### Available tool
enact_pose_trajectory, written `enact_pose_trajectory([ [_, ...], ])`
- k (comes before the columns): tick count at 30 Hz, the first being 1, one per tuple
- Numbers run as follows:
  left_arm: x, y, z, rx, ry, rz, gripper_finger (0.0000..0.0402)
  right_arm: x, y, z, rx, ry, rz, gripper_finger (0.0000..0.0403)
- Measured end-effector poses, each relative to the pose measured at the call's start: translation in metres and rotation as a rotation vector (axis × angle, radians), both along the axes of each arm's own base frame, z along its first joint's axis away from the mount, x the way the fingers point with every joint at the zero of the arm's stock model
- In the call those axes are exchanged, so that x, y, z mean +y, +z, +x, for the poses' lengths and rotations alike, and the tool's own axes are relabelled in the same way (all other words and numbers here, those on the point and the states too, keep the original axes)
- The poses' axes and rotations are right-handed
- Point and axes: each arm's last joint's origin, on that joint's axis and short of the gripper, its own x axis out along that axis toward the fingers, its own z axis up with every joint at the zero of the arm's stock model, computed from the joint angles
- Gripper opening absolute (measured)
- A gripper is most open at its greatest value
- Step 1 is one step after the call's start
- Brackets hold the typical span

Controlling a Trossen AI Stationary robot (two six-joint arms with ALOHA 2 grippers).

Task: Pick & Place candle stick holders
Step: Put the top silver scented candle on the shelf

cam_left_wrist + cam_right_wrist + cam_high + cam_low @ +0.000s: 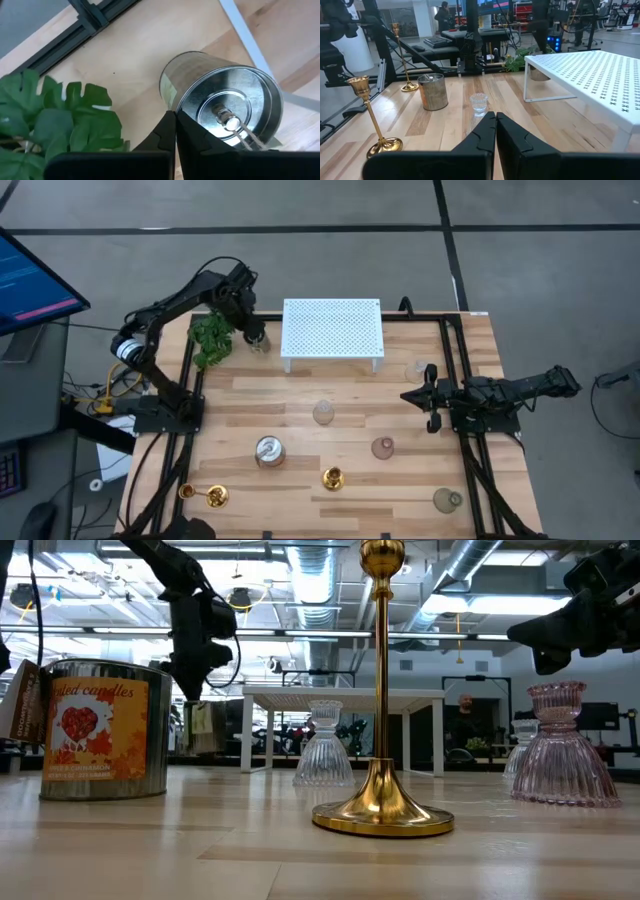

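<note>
Two tall, shiny gold candle stick holders stand on their bases near the table's front edge: one, also in the low view (pixel 380 740) and the right wrist view (pixel 372 115), and a second. My left gripper (pixel 252 330) is shut at the far left, over an open silvery tin can (pixel 225 107) beside a green plant (pixel 50 120). My right gripper (pixel 425 395) is shut and empty at the table's right side, pointing left, far from the holders. My left gripper's shut fingertips (pixel 175 117) stand right by the side wall of the tin can (pixel 170 92), coming from above. They hold it. The can hangs tilted from my left gripper, just off the table.
A white perforated rack (pixel 332 332) stands at the far middle. A labelled candle tin (pixel 268 450) stands left of centre. Small glass vases (pixel 415 370) stand at the middle (pixel 323 412), right of it (pixel 383 447), front right (pixel 447 500) and by the right arm.
</note>
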Motion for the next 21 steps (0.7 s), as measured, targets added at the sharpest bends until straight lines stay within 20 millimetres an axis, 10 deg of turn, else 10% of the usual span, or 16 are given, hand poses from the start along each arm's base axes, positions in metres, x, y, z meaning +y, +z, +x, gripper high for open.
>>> enact_pose_trajectory([
  [21,-0.023,0.025,-0.016,-0.139,0.267,-0.051,0.0,0.0,0.0,0.0,0.001,0.001,0.0,0.0005],
])
